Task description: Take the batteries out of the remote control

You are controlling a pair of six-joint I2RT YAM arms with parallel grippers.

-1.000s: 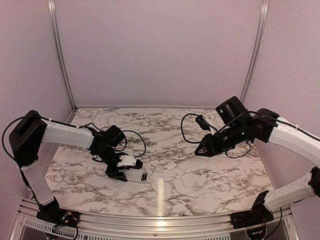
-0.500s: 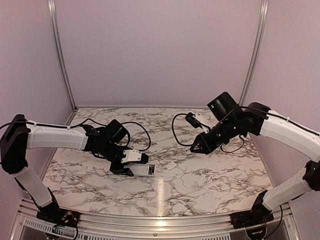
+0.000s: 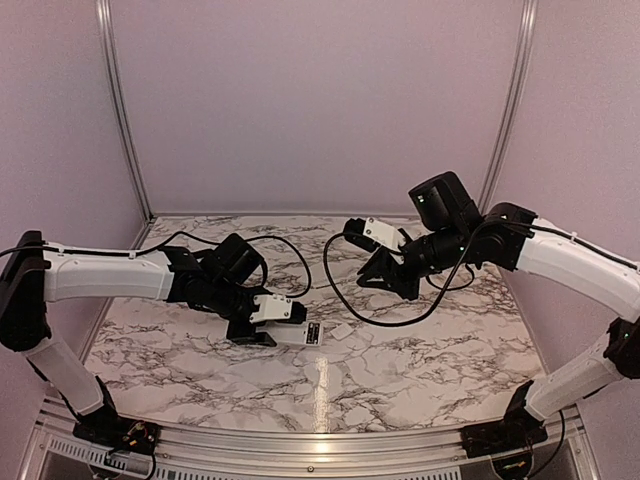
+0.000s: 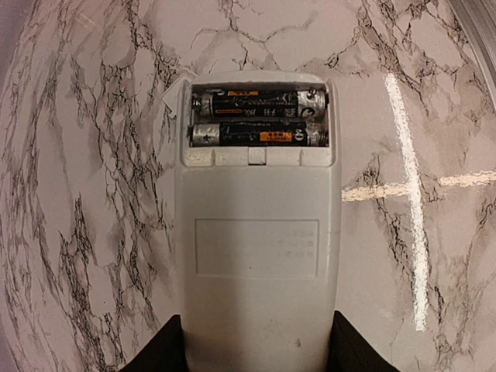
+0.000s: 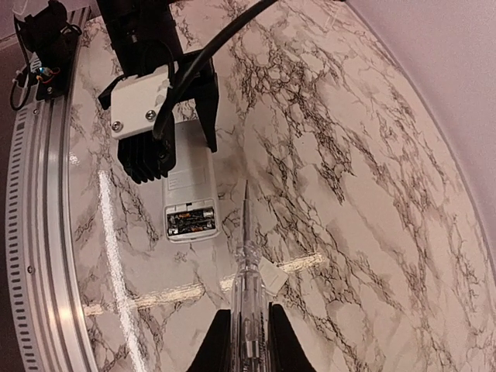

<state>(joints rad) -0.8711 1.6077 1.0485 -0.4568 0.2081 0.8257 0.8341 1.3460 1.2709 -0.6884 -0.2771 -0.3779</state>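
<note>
Right, my left gripper clamps the remote control held up above the marble table, with both batteries in its uncovered bay. My right gripper is closed on a thin clear rod.

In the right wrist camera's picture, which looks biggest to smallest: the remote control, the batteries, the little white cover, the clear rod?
1. remote control
2. white cover and batteries together, about alike
Unranked: clear rod, looks longest but nearest the camera.
</note>
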